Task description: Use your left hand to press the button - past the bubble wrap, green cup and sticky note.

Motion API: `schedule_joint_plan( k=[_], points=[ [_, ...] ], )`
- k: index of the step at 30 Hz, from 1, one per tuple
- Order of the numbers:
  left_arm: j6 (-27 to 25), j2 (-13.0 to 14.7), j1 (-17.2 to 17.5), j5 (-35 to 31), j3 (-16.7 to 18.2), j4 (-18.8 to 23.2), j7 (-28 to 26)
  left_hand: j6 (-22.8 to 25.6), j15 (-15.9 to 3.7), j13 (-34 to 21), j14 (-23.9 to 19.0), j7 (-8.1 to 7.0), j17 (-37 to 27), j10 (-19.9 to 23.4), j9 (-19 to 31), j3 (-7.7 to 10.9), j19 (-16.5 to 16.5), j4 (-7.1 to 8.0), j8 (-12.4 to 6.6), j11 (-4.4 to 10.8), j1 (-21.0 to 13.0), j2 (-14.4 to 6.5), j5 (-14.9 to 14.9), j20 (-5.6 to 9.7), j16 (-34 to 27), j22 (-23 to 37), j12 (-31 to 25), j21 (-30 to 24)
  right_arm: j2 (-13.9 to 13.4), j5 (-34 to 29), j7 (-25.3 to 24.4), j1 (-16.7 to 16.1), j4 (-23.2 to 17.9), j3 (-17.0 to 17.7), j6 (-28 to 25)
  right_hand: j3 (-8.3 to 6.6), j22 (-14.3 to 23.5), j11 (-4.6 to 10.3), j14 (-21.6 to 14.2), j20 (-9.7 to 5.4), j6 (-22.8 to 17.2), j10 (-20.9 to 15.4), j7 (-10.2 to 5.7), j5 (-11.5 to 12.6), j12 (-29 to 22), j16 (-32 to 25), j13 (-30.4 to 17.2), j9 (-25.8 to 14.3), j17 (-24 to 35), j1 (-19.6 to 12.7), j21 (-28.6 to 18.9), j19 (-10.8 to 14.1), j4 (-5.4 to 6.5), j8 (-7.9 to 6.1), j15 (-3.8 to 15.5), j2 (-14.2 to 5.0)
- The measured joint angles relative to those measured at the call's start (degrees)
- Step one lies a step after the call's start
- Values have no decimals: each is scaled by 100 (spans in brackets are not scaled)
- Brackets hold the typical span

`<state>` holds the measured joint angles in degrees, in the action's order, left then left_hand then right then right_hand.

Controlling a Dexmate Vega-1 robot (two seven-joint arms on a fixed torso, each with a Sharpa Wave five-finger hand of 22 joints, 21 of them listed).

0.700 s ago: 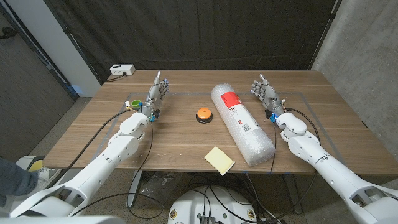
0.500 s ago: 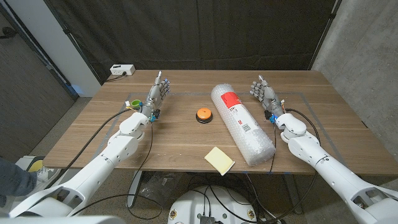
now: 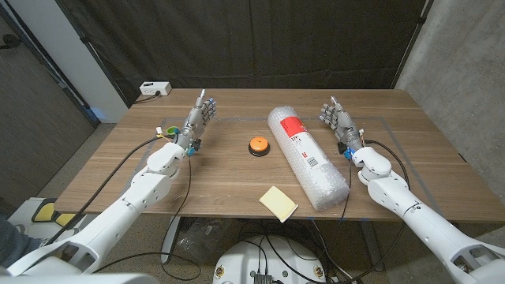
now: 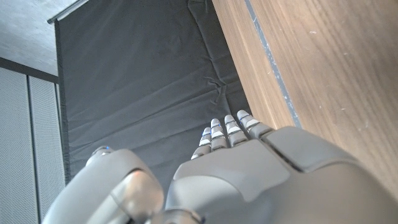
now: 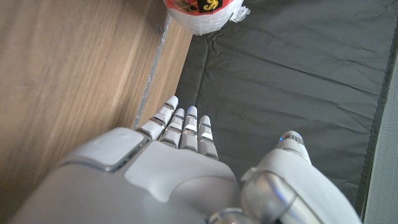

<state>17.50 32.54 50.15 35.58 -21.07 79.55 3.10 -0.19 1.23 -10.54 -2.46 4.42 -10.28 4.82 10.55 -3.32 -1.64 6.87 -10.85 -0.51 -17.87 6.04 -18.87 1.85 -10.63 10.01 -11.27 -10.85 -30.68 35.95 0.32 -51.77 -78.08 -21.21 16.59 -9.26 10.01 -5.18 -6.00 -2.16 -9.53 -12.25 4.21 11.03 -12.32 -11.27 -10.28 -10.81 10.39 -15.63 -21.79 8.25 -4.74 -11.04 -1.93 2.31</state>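
Slightly lifted since the earlier frame, the left hand (image 3: 199, 117) stands with fingers straight and apart, holding nothing, well left of the button (image 3: 258, 145). Just left of its wrist sits the green cup (image 3: 171, 131). Nearer than the button lies the sticky note (image 3: 278, 202); right of the button lies the bubble wrap (image 3: 306, 155); farther right, the right hand (image 3: 335, 118) is empty, fingers extended.

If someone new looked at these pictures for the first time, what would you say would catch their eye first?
Probably the big roll of bubble wrap, lying lengthwise right of the table's centre, with a red-and-white label near its far end. Next comes the small orange button just to its left, and the yellow sticky note near the front edge. The left hand and right hand are raised with fingers pointing forward, on either side, holding nothing.
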Motion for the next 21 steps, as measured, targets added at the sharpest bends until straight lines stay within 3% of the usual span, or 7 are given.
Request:
schedule_joint_plan(
  k=[3,5,16,17,21],
  points=[
    [137,0,0,-58,0,0,96,0,0,0,0,0,0,0,0,0,0,0,0,0,1,0,0,0,0,0,0,0,-13,0,0,-27,-23,23,0,0,0,0,-18,0,0,0,0,0,0,0,0,0,6,0,0,2,0,0,17,0],
    [226,130,70,-101,25,28,162,0,0,0,0,0,0,0,0,0,-11,0,0,0,1,-1,1,11,0,0,0,0,-36,-9,92,-57,-66,48,312,2,0,0,-48,0,0,0,0,0,0,0,0,0,15,0,0,43,2,0,-12,0],
    [834,129,45,-338,-10,-62,495,186,-62,1,-225,-84,1,185,-1,-39,-287,-39,-81,61,-53,-52,-64,19,-44,0,-43,-113,-140,11,123,-205,-260,177,358,41,-1,0,-49,0,-63,0,-23,0,0,0,1,1,16,23,50,42,41,-23,-13,-23],
    [905,26,-26,-385,-123,-351,499,194,-76,1,-239,-93,1,187,-1,-39,-287,-39,-81,63,-62,-43,-64,19,-44,0,-43,-127,-145,169,247,-212,-273,184,402,41,-1,0,-49,0,-74,0,-33,0,0,0,1,1,16,23,50,42,41,-23,-13,-23],
    [1066,19,-25,-551,-141,-395,471,245,-93,1,-256,-103,1,216,-1,-55,-348,-55,-81,90,-77,-58,-86,19,-44,-1,-43,-128,-171,184,247,-256,-355,212,403,41,-1,0,-49,0,-82,0,-41,0,0,0,-7,1,15,35,82,42,41,-23,-12,-35]
  ],
)
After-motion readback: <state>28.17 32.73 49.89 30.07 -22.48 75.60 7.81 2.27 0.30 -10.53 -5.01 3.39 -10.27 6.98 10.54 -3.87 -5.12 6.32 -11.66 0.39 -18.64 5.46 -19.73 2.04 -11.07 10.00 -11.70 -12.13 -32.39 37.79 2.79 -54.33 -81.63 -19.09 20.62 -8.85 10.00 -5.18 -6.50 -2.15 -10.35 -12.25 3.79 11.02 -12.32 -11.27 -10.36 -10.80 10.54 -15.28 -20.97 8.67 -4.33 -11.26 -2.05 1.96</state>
